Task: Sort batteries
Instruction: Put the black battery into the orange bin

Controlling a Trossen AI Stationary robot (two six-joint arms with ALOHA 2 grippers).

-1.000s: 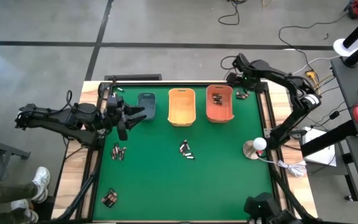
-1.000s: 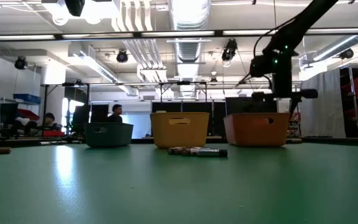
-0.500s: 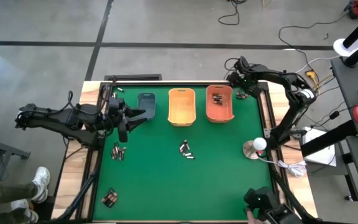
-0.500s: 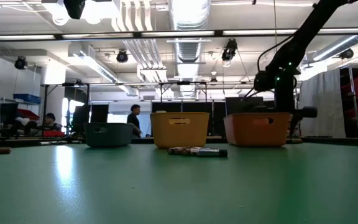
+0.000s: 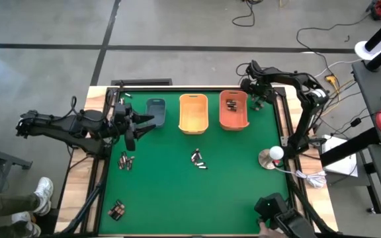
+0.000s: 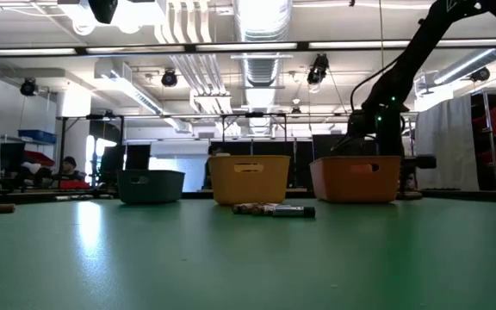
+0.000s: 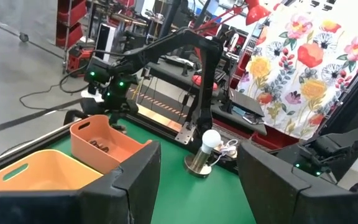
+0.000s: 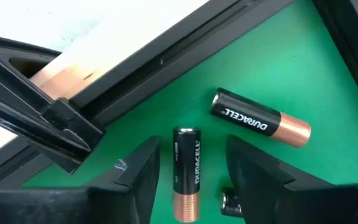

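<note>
The right hand (image 5: 259, 100) hangs low over the far right corner of the tabletop (image 5: 230, 172), just beside the orange bin (image 5: 233, 110). Its fingers (image 8: 138, 180) stand apart and empty above three batteries (image 8: 187, 173) that lie there on the green surface. Other batteries lie inside the orange bin, in the middle of the tabletop (image 5: 198, 160), and near the left edge (image 5: 126, 160). The left hand (image 5: 139, 125) waits beside the grey-blue bin (image 5: 156, 111), partly open and holding nothing.
</note>
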